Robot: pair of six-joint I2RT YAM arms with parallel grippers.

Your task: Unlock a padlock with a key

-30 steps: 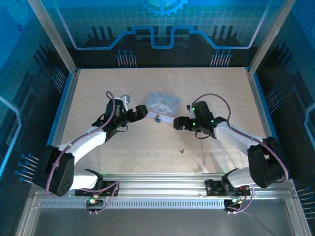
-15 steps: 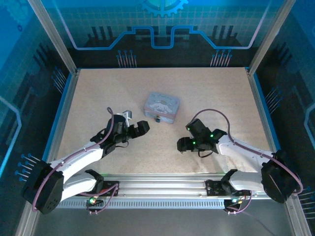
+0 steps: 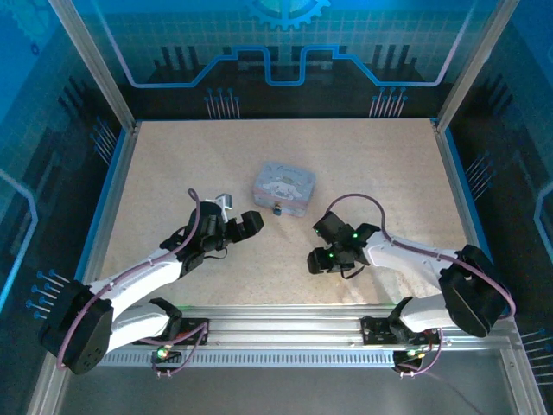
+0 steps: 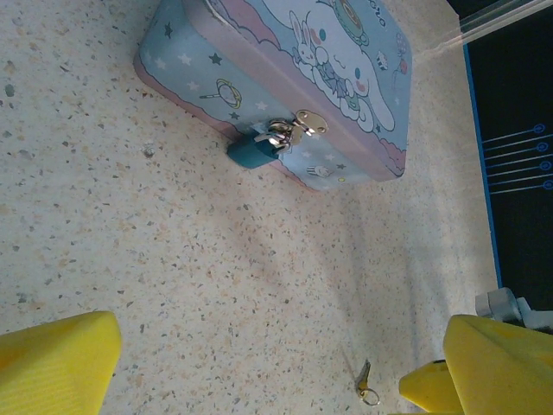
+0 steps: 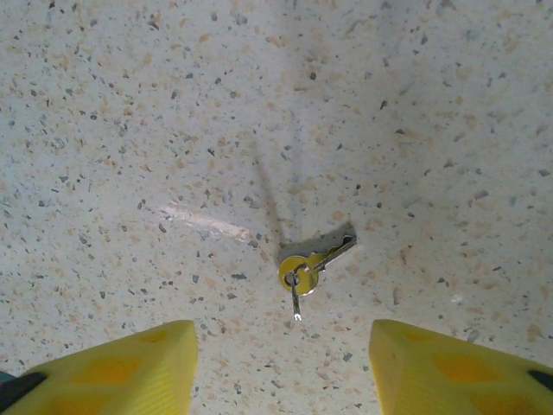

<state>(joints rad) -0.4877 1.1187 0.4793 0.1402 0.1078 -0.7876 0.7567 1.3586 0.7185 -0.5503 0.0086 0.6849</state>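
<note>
The small padlock [image 4: 253,149], dark teal with a silvery shackle, hangs on the latch at the front of the tin box [image 4: 294,78]. In the top view the padlock [image 3: 278,208] sits at the box's near edge. The tiny key [image 5: 311,262], with a small ring on its yellowish head, lies flat on the table. My right gripper [image 5: 281,372] is open just above the table, and the key lies slightly ahead of its yellow fingertips [image 5: 112,372]. My left gripper [image 4: 259,380] is open, holds nothing, and hovers short of the box; the key [image 4: 365,380] lies by my right gripper.
The pale blue cartoon-lidded tin box [image 3: 284,187] stands mid-table. In the top view, my left gripper [image 3: 249,223] is left of the box and my right gripper [image 3: 316,261] is nearer the front. Blue-edged walls enclose the speckled table [image 3: 173,164].
My right arm has swung from beside the box back toward the near side and now hovers over the key. The left gripper drew back from the box, then held still.
</note>
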